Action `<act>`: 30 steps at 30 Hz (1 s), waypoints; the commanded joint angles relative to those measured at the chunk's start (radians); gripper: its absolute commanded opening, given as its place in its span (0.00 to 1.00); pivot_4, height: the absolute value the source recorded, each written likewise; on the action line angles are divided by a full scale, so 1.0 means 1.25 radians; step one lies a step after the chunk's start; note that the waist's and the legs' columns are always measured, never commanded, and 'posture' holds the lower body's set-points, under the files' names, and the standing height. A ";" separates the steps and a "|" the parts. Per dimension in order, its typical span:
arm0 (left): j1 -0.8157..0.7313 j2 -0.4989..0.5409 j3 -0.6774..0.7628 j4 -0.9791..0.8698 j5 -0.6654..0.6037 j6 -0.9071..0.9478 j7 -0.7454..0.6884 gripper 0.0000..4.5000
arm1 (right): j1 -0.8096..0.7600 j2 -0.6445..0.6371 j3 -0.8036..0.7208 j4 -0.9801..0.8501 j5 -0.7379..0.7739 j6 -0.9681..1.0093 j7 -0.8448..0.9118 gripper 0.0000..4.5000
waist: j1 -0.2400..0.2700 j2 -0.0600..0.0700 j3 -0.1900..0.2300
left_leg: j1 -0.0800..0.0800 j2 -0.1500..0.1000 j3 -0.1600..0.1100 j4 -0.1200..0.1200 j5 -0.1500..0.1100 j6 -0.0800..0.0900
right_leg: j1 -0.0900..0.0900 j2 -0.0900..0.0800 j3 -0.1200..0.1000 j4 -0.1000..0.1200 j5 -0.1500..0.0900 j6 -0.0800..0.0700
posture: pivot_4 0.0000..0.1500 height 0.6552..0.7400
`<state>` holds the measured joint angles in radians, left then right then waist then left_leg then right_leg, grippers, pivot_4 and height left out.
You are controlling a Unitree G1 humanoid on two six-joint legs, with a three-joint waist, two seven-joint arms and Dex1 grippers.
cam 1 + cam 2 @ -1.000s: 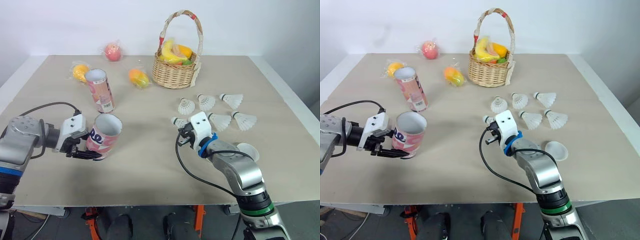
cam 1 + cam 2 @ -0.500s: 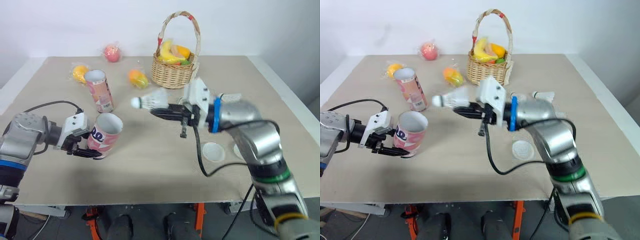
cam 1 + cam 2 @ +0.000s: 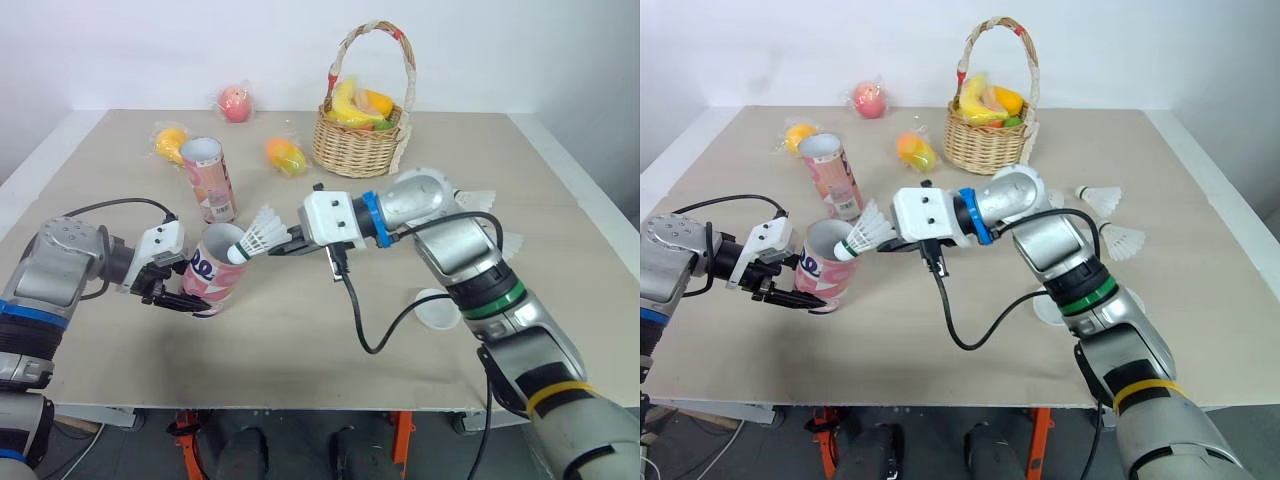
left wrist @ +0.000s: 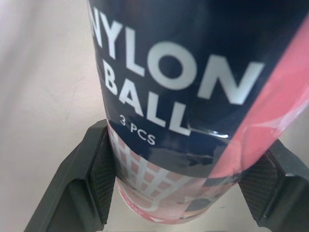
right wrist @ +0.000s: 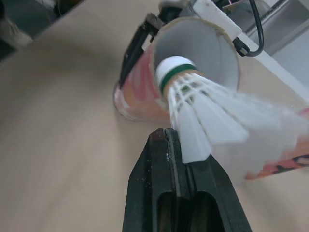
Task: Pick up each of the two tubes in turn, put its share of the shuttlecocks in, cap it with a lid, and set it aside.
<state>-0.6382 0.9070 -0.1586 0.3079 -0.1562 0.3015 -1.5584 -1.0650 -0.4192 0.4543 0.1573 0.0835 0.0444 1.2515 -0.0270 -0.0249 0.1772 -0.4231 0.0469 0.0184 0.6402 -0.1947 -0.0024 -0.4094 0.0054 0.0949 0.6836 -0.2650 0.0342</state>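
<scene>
My left gripper [image 3: 186, 296] is shut on a pink tube [image 3: 217, 272], which tilts with its open mouth toward the right arm. In the left wrist view the tube [image 4: 193, 96] reads "NYLON BALL" and sits between both fingers [image 4: 99, 169]. My right gripper [image 3: 287, 244] is shut on the skirt of a white shuttlecock [image 3: 257, 237], with its cork at the tube's mouth [image 5: 198, 46]. A second pink tube [image 3: 210, 180] stands upright farther back. Loose shuttlecocks [image 3: 481, 198] lie at the right, and a white lid [image 3: 437, 308] is near the right forearm.
A wicker basket [image 3: 355, 145] of fruit stands at the back centre. Wrapped fruits lie at the back left: a red one [image 3: 237, 103], an orange one [image 3: 172, 140] and another [image 3: 285, 155]. A black cable [image 3: 370, 335] hangs from the right arm above the table.
The right gripper picked a shuttlecock from the group at the right and carried it left to the mouth of the held tube. The camera has shifted a little.
</scene>
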 commanded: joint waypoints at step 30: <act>0.045 -0.012 -0.010 -0.055 -0.005 0.029 -0.004 0.70 | 0.399 0.088 -0.379 -0.229 0.025 0.532 -0.684 0.65 | 0.003 0.005 -0.006 | -0.004 -0.007 -0.013 -0.002 -0.001 -0.001 | 0.002 -0.006 -0.011 0.001 -0.007 -0.002 | 1.00 1.00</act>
<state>-0.6011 0.8946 -0.1354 0.2548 -0.1656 0.3307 -1.5507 -0.5349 -0.3208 -0.0104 -0.0623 0.1270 0.7133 0.4482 -0.0230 -0.0191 0.1698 -0.4299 0.0370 0.0030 0.6377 -0.1962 -0.0032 -0.4089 -0.0032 0.0820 0.6848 -0.2727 0.0325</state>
